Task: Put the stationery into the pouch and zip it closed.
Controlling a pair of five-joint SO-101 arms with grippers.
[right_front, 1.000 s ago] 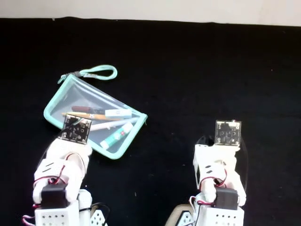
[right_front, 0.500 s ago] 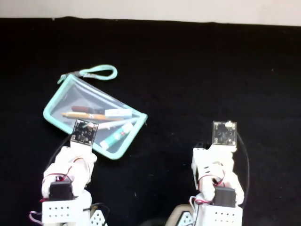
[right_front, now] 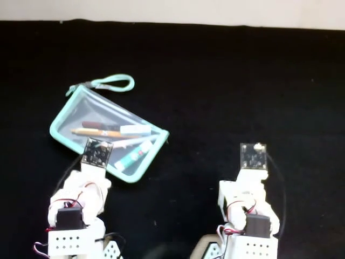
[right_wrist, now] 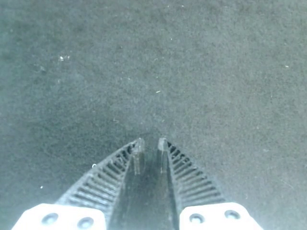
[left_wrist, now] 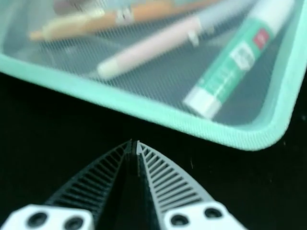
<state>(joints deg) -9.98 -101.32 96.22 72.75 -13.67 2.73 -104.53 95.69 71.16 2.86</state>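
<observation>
- Jaws of the left gripper [left_wrist: 134,143] are seen pressed tip to tip, with nothing held between them.
- The gripper is held low over the table [right_front: 226,81], its tip just short of the pouch's mint-green near edge and not touching it.
- The right gripper [right_wrist: 149,143] is pictured with only a narrow gap between its tips, nothing in it, above bare black cloth.
- The pouch [right_front: 108,116], clear mesh with mint trim, is laid flat and askew on the left side of the table, ahead of the left arm and well apart from the right one.
- Its near edge is partly covered by the left wrist in the high view.
- Stationery is seen inside the pouch: a glue stick [left_wrist: 235,52] with a green label nearest the right-hand corner, a pink pen [left_wrist: 158,45] beside it, then an orange pen [left_wrist: 120,17], and a dark pen [right_front: 116,128] farthest back.
- All four are lying at a slant to the pouch's length.
- A mint loop [right_front: 113,82] is stretched out from the far corner.
- Whether the zip is closed cannot be told.
</observation>
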